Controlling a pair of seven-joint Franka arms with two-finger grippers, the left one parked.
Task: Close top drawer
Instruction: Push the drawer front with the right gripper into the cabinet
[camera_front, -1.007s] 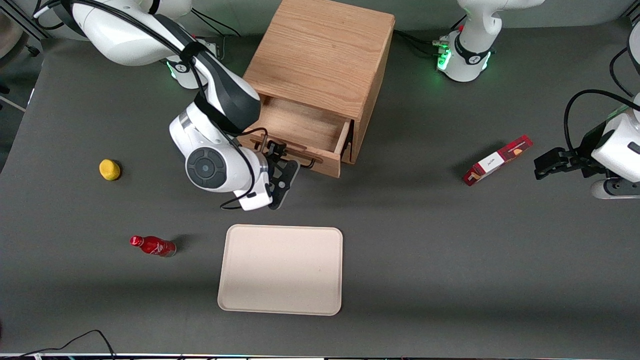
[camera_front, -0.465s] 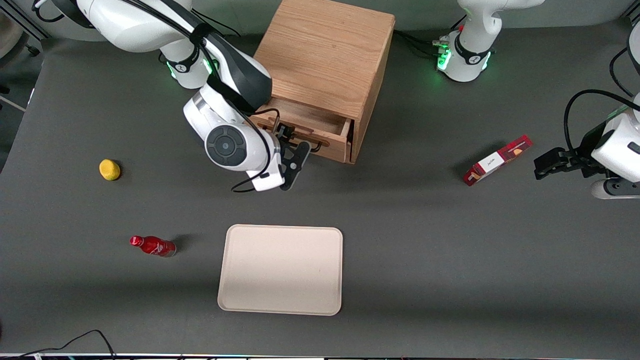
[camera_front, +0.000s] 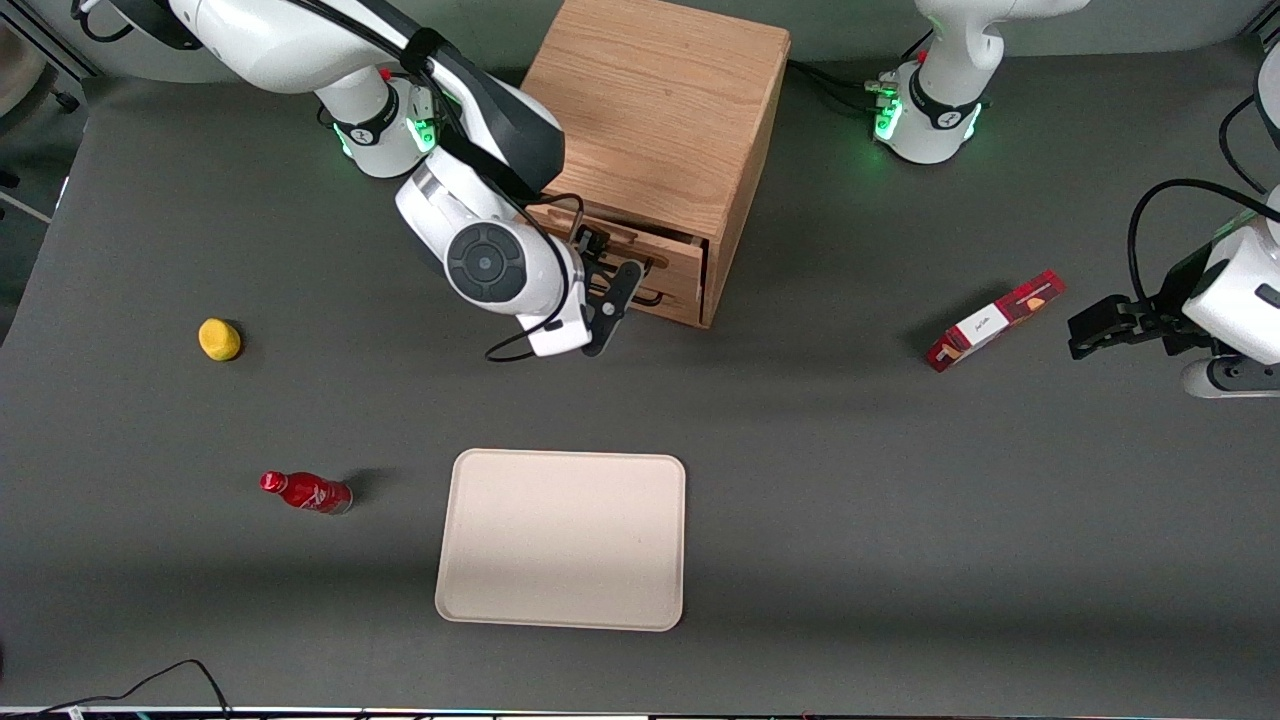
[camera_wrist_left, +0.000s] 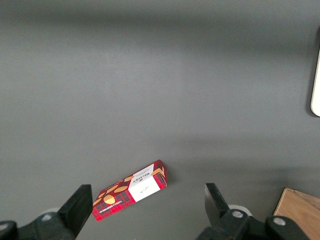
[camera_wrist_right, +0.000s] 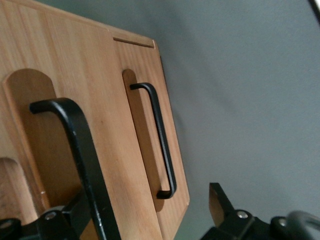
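The top drawer (camera_front: 672, 285) of the oak cabinet (camera_front: 650, 100) sticks out only a little from the cabinet's front. My right gripper (camera_front: 612, 268) stands open right in front of this drawer. In the right wrist view the gripper (camera_wrist_right: 145, 197) straddles the drawer's black wire handle (camera_wrist_right: 80, 145), which runs close to one finger. The flat drawer front (camera_wrist_right: 110, 150) fills the gap between the fingers. The lower drawer (camera_wrist_right: 142, 55) with its own thin black handle (camera_wrist_right: 160, 140) shows beside it, shut.
A beige tray (camera_front: 560, 540) lies nearer the front camera than the cabinet. A red bottle (camera_front: 305, 492) and a yellow fruit (camera_front: 219, 339) lie toward the working arm's end. A red box (camera_front: 995, 320) lies toward the parked arm's end.
The top drawer has slid from well open to almost fully in. My gripper has moved with its handle toward the cabinet, away from the front camera.
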